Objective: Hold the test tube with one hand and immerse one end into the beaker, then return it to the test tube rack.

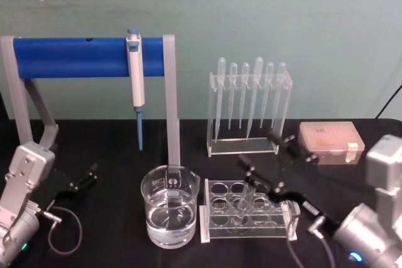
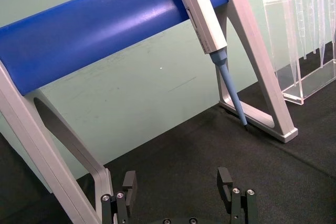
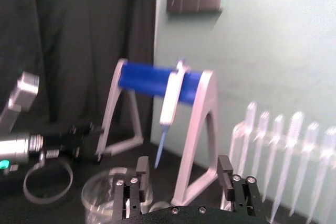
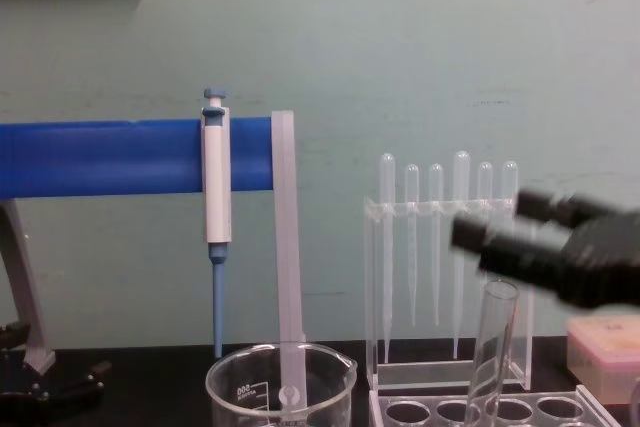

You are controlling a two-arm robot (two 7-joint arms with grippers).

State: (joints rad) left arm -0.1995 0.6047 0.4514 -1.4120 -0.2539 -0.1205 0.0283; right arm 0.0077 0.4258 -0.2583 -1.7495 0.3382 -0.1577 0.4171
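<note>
test tube (image 1: 244, 196): stands tilted in a front hole of the clear rack (image 1: 251, 216), rim up, nothing gripping it; in the chest view it (image 4: 492, 347) rises from the rack at a lean.
beaker (image 1: 170, 213): on the black worktop (image 1: 113, 155) just left of the rack, partly filled with clear liquid, spout toward the right; in the chest view its rim (image 4: 280, 372) sits low in front of the stand's leg.
right claw (image 1: 264, 174): reaches in from the right above the rack, fingers spread, near the tube's top but apart from it; in the chest view it (image 4: 500, 227) hangs blurred just above and right of the tube's rim. its own wrist view shows both fingers (image 3: 140, 171) apart with nothing between.
left claw (image 1: 85, 177): low at the left of the worktop, well apart from the beaker, fingers (image 2: 129, 182) spread and holding nothing.
pipettor (image 1: 135, 80): hangs on the blue bar stand (image 1: 75, 56) behind the beaker.
pipettes (image 1: 250, 95): in a tall clear holder at the back.
tip box (image 1: 331, 142): at the right rear.
</note>
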